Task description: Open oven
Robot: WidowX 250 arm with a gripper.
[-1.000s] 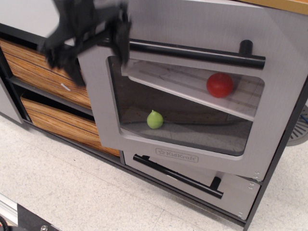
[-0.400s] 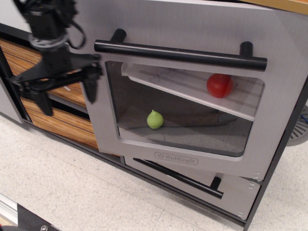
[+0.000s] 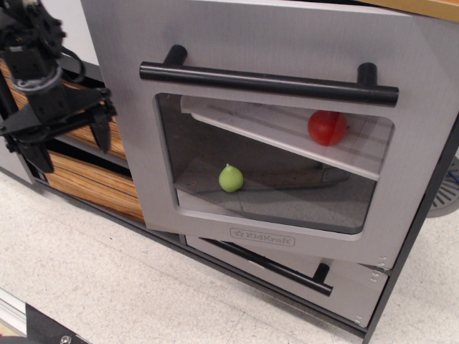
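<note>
The grey toy oven's door (image 3: 287,43) has a clear rounded window, a long black bar handle (image 3: 267,81) and a KidKraft logo (image 3: 262,236). The door stands swung partly out, with its left edge toward the camera. Through the window I see a red ball (image 3: 328,127) on the slanted shelf and a green pear (image 3: 230,178) on the oven floor. My black gripper (image 3: 68,140) is at the far left, well clear of the door. Its fingers (image 3: 102,132) are spread open and hold nothing.
Below the oven is a shorter grey drawer (image 3: 351,287) with a black bar handle (image 3: 276,267). Striped wood-grain drawers (image 3: 93,183) sit behind my gripper at the left. The speckled floor (image 3: 143,287) lies in front.
My gripper let go of the handle's left end and moved left and down, away from the door. The door has swung further out toward the camera.
</note>
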